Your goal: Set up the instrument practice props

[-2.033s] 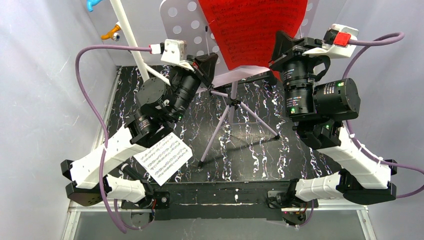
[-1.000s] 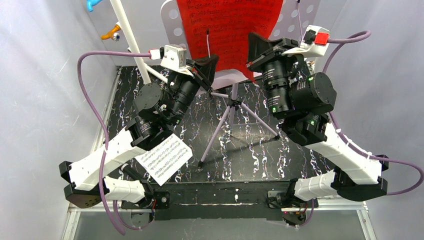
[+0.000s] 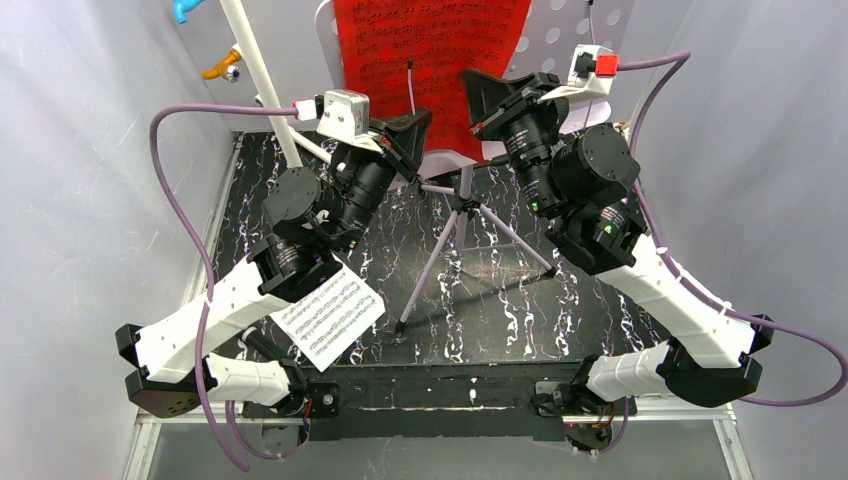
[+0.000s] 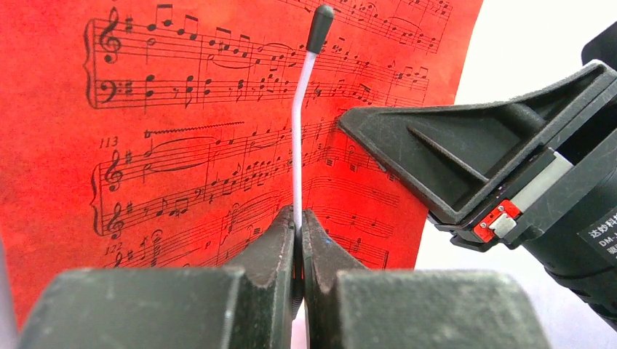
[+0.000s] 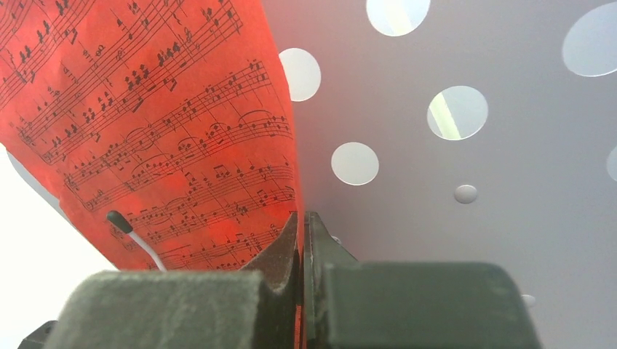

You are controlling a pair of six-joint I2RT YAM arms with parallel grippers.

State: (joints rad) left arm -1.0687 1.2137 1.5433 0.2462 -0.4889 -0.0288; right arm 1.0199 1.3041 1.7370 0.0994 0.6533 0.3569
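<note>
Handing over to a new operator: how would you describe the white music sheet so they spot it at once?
Find the black marbled table, then its near-left part beside the left arm. The white sheet lies there, low down; the only other one, the red sheet, is up on the lilac stand.

Red music sheet [image 3: 430,50] sits upright against the lilac hole-punched music stand [image 3: 466,185], tripod legs splayed on the surface [image 3: 500,310]. A skinny, black-tipped page-holder arm pokes up just in front. White music sheet [image 3: 328,316] lies face-up, near-left.
</note>
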